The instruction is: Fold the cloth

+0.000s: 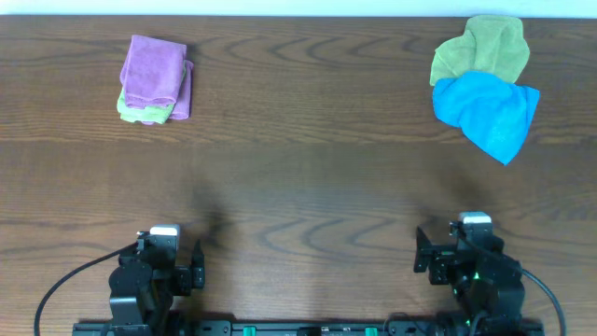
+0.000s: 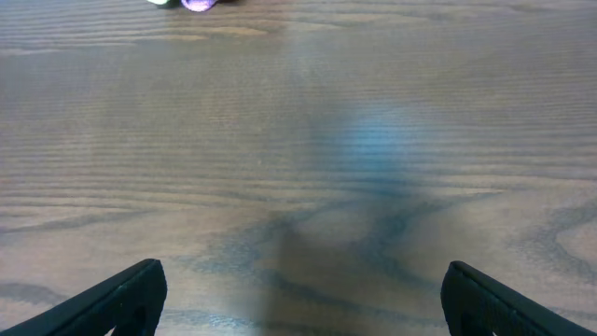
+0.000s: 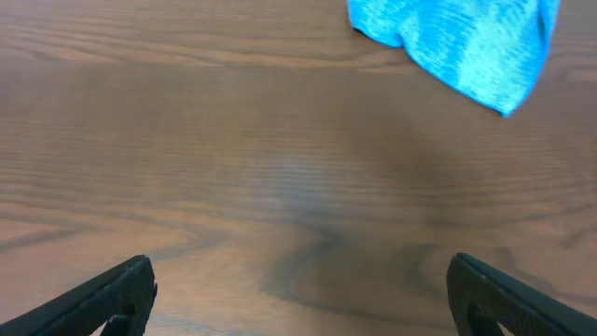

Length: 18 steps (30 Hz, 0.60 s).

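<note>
Closest to the lens: left gripper [image 2: 303, 280], jaws spread wide apart, clamping nothing, only the bare wood grain of the table [image 2: 298, 112] in between. Same deal with the right gripper [image 3: 298, 271], released and wide, gripping nothing either. From overhead, both arms parked at the near edge, well apart from every bit of fabric.

Now for the cloth [image 1: 154, 67]: mauve-purple, fuzzy, way over in the far left corner. Looks folded into a compact rectangle, stacked on top of a lime-green cloth [image 1: 140, 112] peeking out at the near side. Just a sliver of that purple visible at the top edge of the left wrist view, far ahead of the gripper.

Over in the far right corner, bright blue cloth [image 1: 487, 110], rumpled, one corner pointing toward the near edge. Overlapping a second lime-green cloth [image 1: 480, 49], crumpled just behind it. Blue one also showing up in the top right of the right wrist view, well ahead of that gripper, not touching it.
</note>
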{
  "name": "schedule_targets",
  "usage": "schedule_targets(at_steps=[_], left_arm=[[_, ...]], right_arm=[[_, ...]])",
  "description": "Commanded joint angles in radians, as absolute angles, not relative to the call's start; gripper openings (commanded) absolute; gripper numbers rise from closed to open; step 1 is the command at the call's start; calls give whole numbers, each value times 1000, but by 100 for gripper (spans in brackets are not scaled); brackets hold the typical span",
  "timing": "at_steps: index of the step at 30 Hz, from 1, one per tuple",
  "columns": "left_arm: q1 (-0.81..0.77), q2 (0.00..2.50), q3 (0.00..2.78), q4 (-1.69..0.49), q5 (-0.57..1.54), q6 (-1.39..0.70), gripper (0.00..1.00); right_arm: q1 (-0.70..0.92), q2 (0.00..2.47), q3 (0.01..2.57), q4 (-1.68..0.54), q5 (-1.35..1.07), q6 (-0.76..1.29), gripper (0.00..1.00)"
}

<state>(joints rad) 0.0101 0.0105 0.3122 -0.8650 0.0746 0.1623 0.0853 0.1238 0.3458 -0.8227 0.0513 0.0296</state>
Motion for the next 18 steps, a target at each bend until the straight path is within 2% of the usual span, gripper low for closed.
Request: schedule_targets(at_steps=[1,18], left_arm=[[5,4,303,-866,68,180,95],[5,4,303,-866,68,180,95]], right_arm=[[45,78,317,-818,16,-68,99],[-49,25,200,-823,10,-84,99]])
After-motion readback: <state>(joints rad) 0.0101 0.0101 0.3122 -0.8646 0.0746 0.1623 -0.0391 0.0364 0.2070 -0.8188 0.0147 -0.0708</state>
